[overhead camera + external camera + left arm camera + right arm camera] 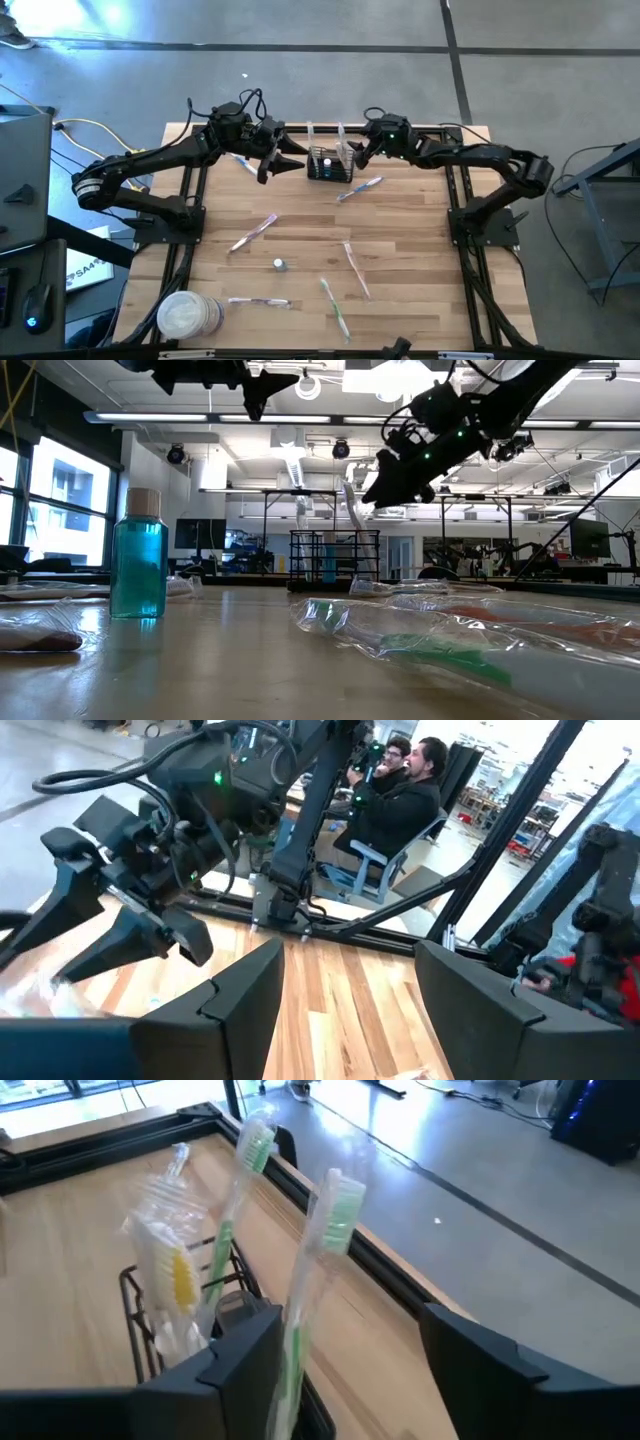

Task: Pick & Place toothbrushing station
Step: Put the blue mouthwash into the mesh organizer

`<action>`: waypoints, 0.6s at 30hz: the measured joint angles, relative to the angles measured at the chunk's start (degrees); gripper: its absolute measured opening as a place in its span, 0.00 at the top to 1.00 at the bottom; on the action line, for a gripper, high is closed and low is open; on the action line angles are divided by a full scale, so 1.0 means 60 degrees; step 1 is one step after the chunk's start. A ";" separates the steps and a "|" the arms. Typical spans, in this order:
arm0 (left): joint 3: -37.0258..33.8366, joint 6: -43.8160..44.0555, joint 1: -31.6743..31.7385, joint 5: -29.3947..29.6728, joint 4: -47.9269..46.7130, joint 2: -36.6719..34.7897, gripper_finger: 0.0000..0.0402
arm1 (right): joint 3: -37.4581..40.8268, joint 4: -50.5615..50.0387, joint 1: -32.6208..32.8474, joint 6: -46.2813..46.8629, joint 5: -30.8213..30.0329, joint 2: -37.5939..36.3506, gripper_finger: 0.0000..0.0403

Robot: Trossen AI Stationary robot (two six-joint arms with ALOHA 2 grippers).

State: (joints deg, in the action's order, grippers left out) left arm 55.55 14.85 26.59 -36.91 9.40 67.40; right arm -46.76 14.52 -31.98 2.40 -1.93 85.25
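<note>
Up at the far edge of the wooden table [400, 240], near its middle, stands the small black wire basket [328, 166], upright, with wrapped toothbrushes standing in it. From the right wrist, a green-and-white wrapped toothbrush [318, 1250] leans up out of the basket [150, 1330], between that arm's own two dark fingers [240, 1350], which stand apart and do not press on it; a second green one [243, 1180] and a yellow one [180, 1275] stand behind it in the same basket.

The right gripper [358, 152] hangs just to the right of the basket, above its rim, fingers released. The left gripper [285, 155] hovers just left of the basket, its fingers also spread and holding nothing; seen from its wrist, the fingers [240, 995] frame bare wood.

Loose wrapped toothbrushes lie over the table: one with a blue handle [358, 188] just near and right of the basket, a pink one [254, 232] left of centre, and a green one [335, 308] toward the near edge. A round white tub [188, 314] sits at the near left corner. A blue bottle [138, 556] stands upright in the low view. People [400, 795] sit beyond the table.
</note>
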 joint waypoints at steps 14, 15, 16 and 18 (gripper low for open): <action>0.0004 -0.1192 -0.0018 -0.1023 -0.0049 -0.1179 0.44 | 0.0004 -0.1972 0.0020 0.0282 -0.0133 -0.2650 0.41; 0.0018 -0.1195 -0.0018 -0.1023 0.0004 -0.1267 0.44 | 0.0004 -0.2013 0.0020 0.0381 -0.0113 -0.2859 0.41; 0.0152 -0.1231 -0.0018 -0.1020 -0.0093 -0.1299 0.44 | 0.0004 -0.2022 0.0027 0.0450 -0.0047 -0.3081 0.41; 0.0542 -0.1390 -0.0018 -0.1003 -0.0379 -0.1344 0.44 | 0.0004 -0.2061 0.0038 0.0626 0.0321 -0.3507 0.41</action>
State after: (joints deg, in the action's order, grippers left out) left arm 58.80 6.51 26.48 -42.93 7.13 59.33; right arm -46.74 2.16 -31.75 6.15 0.00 64.21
